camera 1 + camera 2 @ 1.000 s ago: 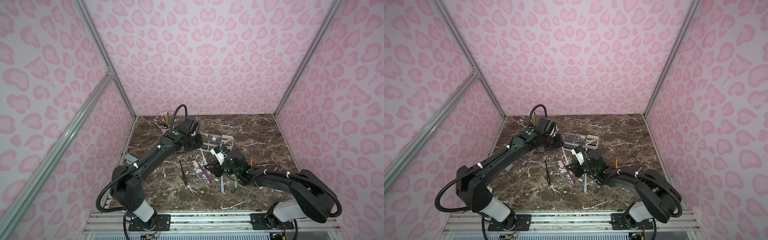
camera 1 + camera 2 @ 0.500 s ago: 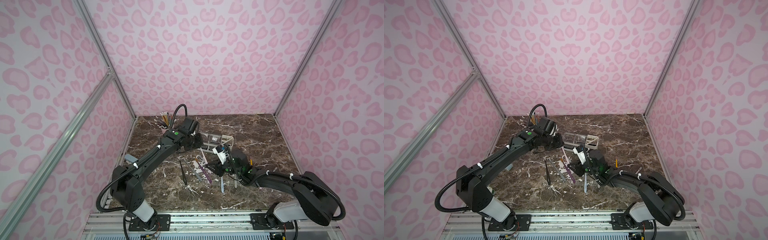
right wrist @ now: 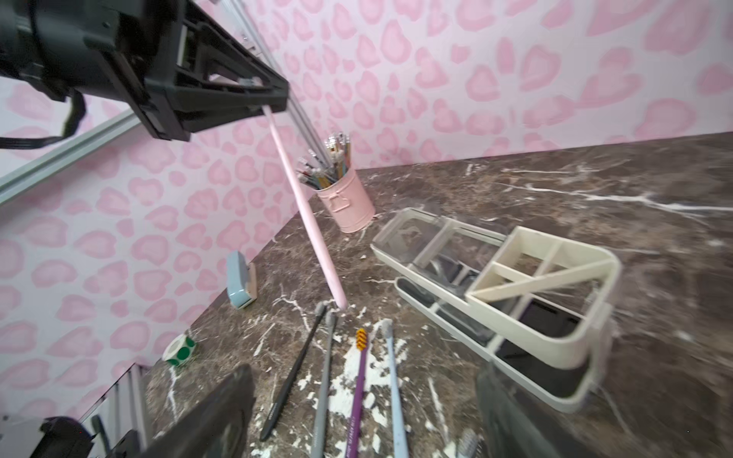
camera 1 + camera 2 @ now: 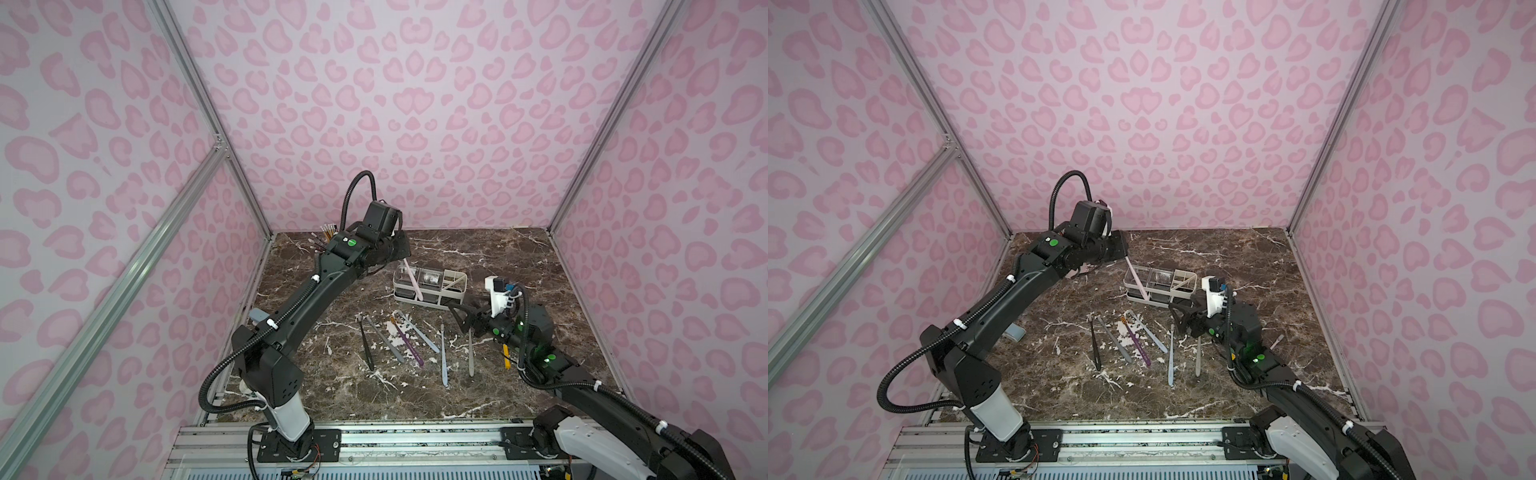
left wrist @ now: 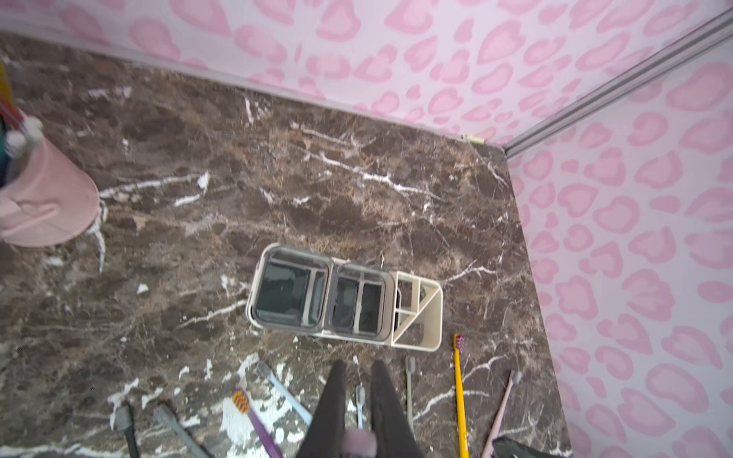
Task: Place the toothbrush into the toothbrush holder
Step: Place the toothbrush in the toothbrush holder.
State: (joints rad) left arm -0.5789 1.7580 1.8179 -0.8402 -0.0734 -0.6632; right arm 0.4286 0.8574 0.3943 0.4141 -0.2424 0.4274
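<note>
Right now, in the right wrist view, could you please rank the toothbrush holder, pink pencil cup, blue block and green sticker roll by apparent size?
1. toothbrush holder, clearly largest, though also nearest the camera
2. pink pencil cup
3. blue block
4. green sticker roll, slightly smaller

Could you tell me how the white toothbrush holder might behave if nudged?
The toothbrush holder looks like thin plastic with empty slots, so probably light. On the polished table it may slide; long and low, it seems unlikely to tip.

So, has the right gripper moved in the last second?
Yes: the right gripper shifted rightward, from in front of the toothbrush holder's middle to past its slotted end.
</note>
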